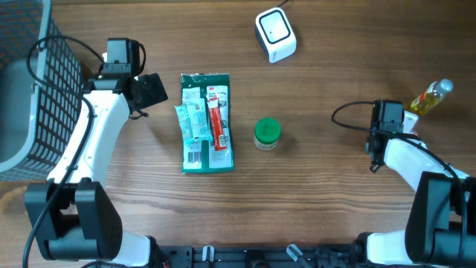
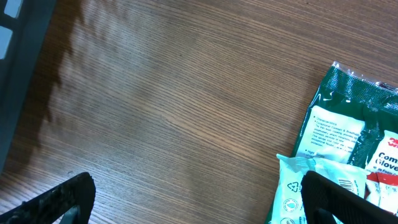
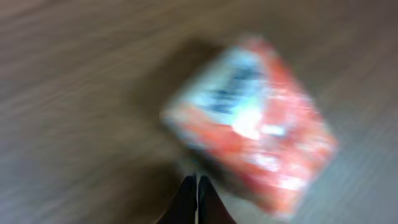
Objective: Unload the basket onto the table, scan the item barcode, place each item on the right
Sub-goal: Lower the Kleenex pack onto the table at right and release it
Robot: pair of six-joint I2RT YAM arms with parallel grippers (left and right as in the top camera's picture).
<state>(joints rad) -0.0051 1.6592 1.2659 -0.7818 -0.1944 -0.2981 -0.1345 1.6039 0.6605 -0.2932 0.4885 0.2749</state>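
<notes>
A flat green packet (image 1: pixel 207 123) lies left of the table's centre with smaller white and red sachets on top and a barcode (image 1: pixel 195 155) near its front end. The white scanner (image 1: pixel 276 35) stands at the back, right of centre. My left gripper (image 1: pixel 154 89) hangs open just left of the packet's far end. In the left wrist view its fingers (image 2: pixel 62 199) stand wide over bare wood, and the packet (image 2: pixel 348 118) reaches under the right finger. My right gripper (image 3: pixel 197 186) is shut on nothing, pointing at a blurred orange-and-white pack (image 3: pixel 255 124).
A dark mesh basket (image 1: pixel 44 97) fills the left edge. A small jar with a green lid (image 1: pixel 267 134) stands right of the packet. A bottle of yellow liquid (image 1: pixel 431 97) lies by the right arm (image 1: pixel 398 149) at the far right.
</notes>
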